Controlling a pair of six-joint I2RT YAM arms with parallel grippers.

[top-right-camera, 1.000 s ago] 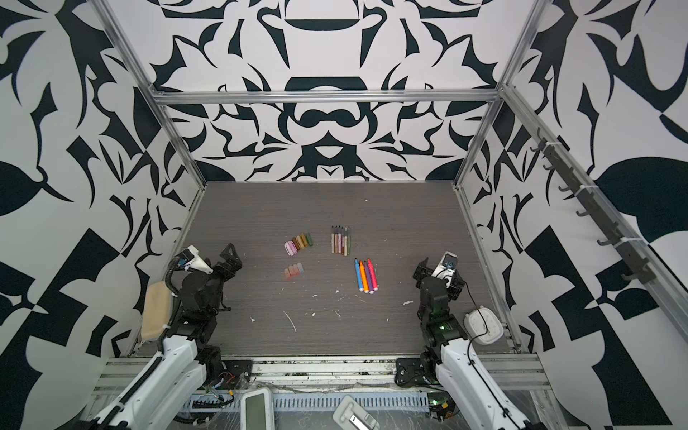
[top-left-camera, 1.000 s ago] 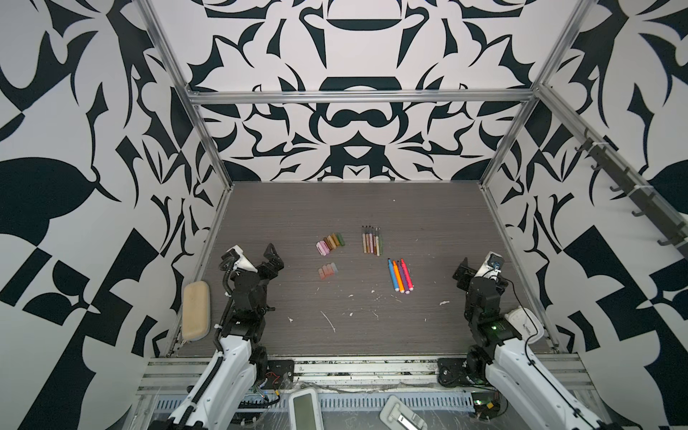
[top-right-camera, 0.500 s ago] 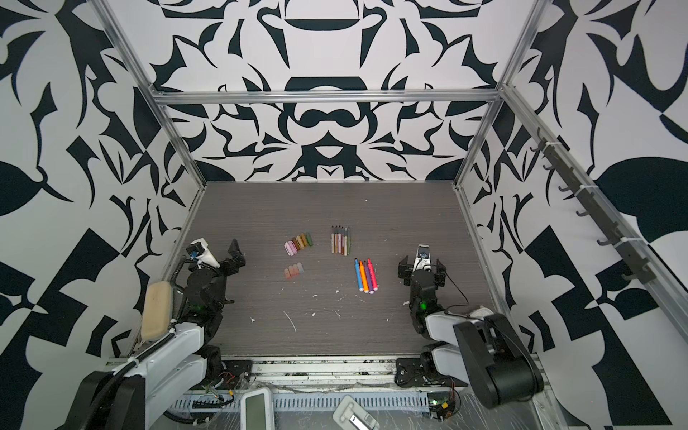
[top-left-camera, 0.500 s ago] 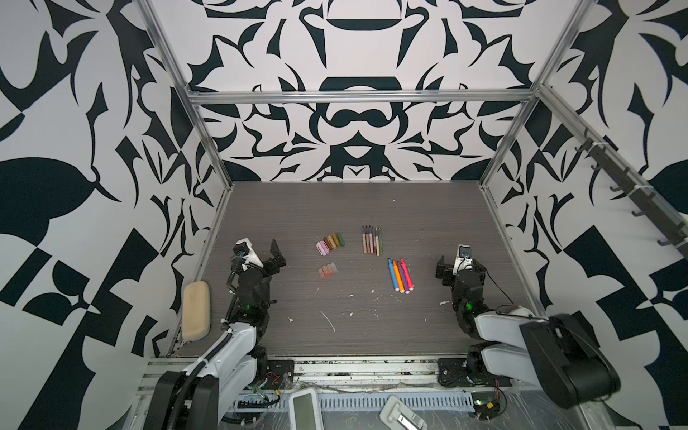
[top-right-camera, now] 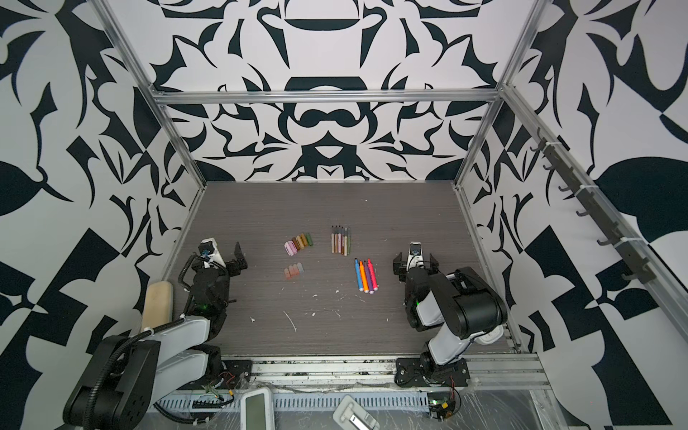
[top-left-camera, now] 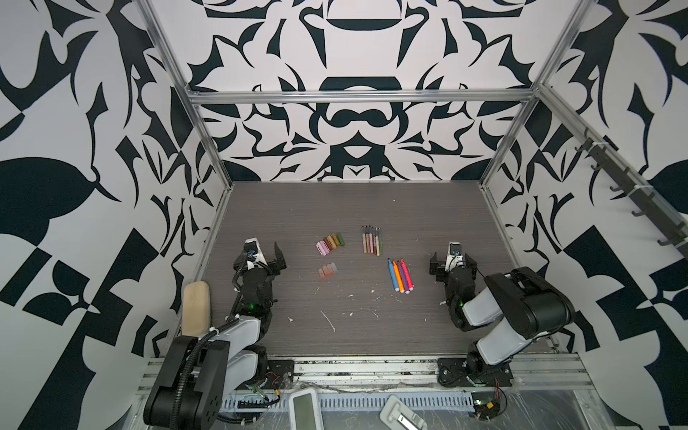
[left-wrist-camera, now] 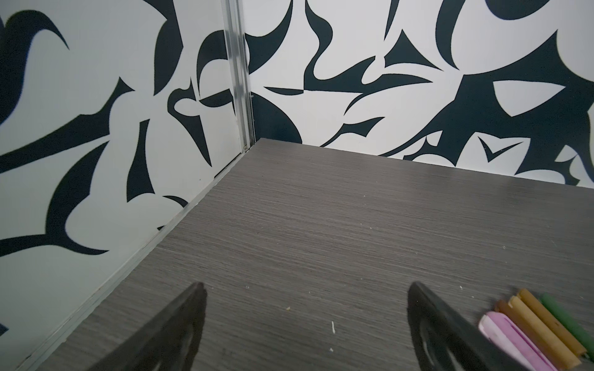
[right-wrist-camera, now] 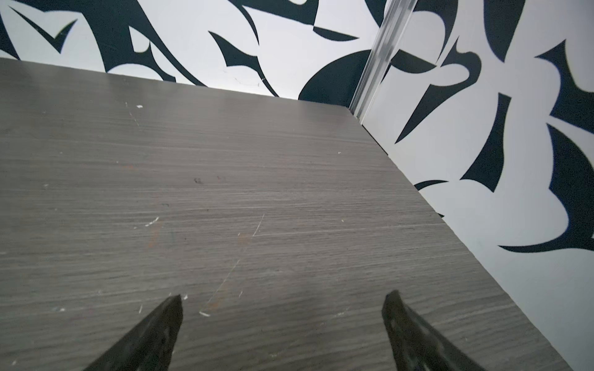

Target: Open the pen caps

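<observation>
Left end effector [left-wrist-camera: 307,286] splayed, seemingly near caps [left-wrist-camera: 530,324]

I see soft, even light with faint shadows on the grey wood-grain tabletop [top-left-camera: 353,208]. Both top views are sharp but bowed at the edges. Up close, the left gripper's black fingers [left-wrist-camera: 180,321] blur.

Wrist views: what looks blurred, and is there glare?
Left wrist view: the left tool is soft-edged, the pen caps fairly sharp. Right wrist view: the right tool is equally soft; the table has a pale sheen toward its far edge.
</observation>
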